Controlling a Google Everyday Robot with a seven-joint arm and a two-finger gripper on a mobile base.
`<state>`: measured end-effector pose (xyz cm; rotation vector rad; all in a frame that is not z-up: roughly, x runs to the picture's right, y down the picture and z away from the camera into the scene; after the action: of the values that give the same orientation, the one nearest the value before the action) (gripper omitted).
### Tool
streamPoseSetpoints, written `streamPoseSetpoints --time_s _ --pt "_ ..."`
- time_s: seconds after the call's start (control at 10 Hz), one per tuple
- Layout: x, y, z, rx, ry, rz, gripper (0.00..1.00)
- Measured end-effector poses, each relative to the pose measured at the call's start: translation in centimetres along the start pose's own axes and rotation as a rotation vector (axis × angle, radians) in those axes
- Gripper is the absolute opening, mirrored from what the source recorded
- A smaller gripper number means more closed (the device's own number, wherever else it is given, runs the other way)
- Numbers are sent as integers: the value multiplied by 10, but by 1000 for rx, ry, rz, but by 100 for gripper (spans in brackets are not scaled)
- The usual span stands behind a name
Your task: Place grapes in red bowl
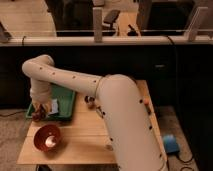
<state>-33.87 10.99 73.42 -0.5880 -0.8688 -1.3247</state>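
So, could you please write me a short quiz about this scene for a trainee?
1. True or false: the red bowl stands inside the green tray.
2. Where is the pincer? A: at the tray's near left corner. B: over the bowl. C: out of view.
3. Which dark thing does the shut pincer hold?
Key: 1 false, it stands on the wooden table; 2 A; 3 the grapes.

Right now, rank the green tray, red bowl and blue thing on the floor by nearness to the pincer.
1. Green tray: under the pincer, at its front-left corner.
2. Red bowl: just in front of the tray, left side.
3. Blue thing: floor, far right.
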Motion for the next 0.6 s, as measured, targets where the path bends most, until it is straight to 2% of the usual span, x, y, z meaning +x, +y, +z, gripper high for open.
streamPoseSetpoints --time_s 0.3,0.6 --pt "-22 -1 10 -46 -29 -49 0" --pt "-40 5 14 -76 -45 -110 0"
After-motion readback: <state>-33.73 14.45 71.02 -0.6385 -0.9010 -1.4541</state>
